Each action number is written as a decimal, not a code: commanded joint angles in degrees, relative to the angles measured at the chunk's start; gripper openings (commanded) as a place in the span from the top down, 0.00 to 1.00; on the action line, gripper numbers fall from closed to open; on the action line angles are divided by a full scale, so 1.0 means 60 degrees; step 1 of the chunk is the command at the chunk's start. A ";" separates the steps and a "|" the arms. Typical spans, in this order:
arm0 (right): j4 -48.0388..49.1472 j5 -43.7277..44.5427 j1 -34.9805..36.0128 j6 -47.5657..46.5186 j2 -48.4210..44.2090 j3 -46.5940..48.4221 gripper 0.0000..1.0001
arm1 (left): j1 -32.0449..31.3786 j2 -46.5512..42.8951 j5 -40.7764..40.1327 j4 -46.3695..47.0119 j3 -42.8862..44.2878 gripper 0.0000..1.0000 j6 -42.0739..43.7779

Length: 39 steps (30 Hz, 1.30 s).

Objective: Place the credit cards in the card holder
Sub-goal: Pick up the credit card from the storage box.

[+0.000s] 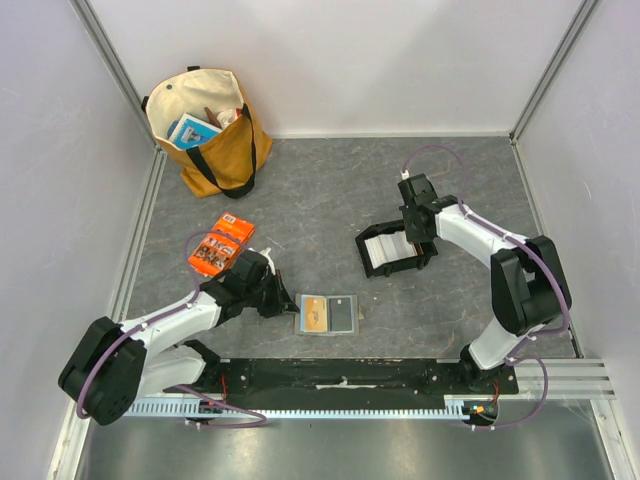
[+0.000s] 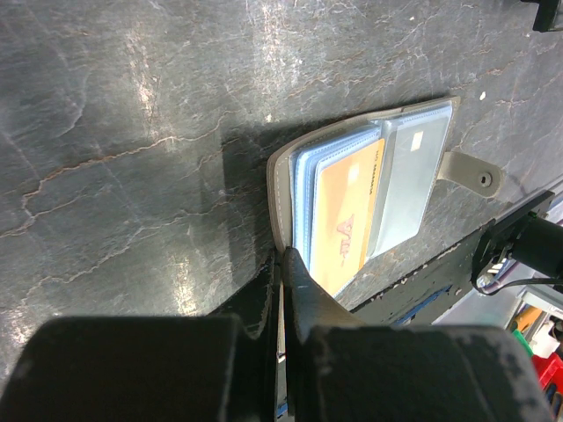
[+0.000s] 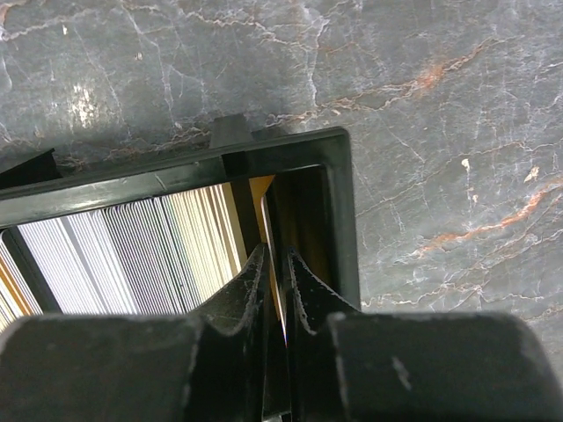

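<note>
The card holder (image 1: 345,315) lies open on the table in front of the arms, with an orange-tan card (image 1: 316,313) in its left pocket. In the left wrist view the holder (image 2: 413,167) shows clear sleeves, the orange card (image 2: 347,215) and a snap tab (image 2: 471,171). My left gripper (image 1: 283,298) (image 2: 286,255) is shut on the holder's left cover edge. The credit cards (image 1: 385,247) stand on edge in a black tray (image 1: 365,255). My right gripper (image 1: 412,243) (image 3: 274,255) reaches into the tray's (image 3: 343,211) right end beside the stack (image 3: 132,255), shut on one tan card (image 3: 264,198).
Orange printed packets (image 1: 220,245) lie behind my left arm. A tan tote bag (image 1: 205,130) stands at the back left. A black rail (image 1: 340,375) runs along the near edge. White walls close in the sides.
</note>
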 commanded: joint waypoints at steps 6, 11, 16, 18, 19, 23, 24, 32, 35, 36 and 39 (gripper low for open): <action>-0.0143 0.0700 0.0192 0.0092 0.0276 0.0204 0.88 | -0.0017 0.0092 0.0137 0.0319 0.0179 0.98 0.0399; -0.0333 0.0832 0.0206 0.0048 -0.0410 0.0467 1.00 | -0.0032 0.0062 0.0166 0.0290 0.0194 0.98 0.0400; -0.0611 0.0364 0.0206 0.0018 -0.1319 0.0965 1.00 | -0.0032 0.0033 0.0181 0.0304 0.0194 0.98 0.0414; -0.0757 0.0203 0.0192 0.0018 -0.1510 0.1111 1.00 | -0.0032 0.0004 0.0196 0.0290 0.0194 0.98 0.0414; -0.0961 0.0043 0.0206 0.0033 -0.1555 0.1243 1.00 | -0.0032 0.0003 0.0196 0.0290 0.0208 0.98 0.0414; -0.1343 -0.0791 0.0206 0.0165 -0.1993 0.1376 1.00 | -0.0032 -0.0128 0.0210 0.0246 0.0179 0.98 0.0385; -0.1431 -0.1258 0.0206 0.0208 -0.2183 0.1376 1.00 | -0.0032 -0.0128 0.0211 0.0231 0.0179 0.98 0.0399; -0.2412 -0.4029 0.0250 0.0619 -0.4130 0.0513 1.00 | -0.0032 -0.0230 0.0152 0.0055 0.0194 0.98 0.0487; -0.2705 -0.3843 0.0673 0.1071 -0.4878 -0.0219 1.00 | -0.0017 -0.0289 0.0094 0.0026 0.0179 0.98 0.0502; -0.2721 -0.3609 0.0922 0.1334 -0.5156 -0.0482 1.00 | -0.0017 -0.0318 0.0093 0.0026 0.0194 0.98 0.0502; -0.2677 -0.2673 0.1829 0.2154 -0.5772 -0.1244 1.00 | -0.0032 -0.0333 0.0050 -0.0091 0.0267 0.98 0.0546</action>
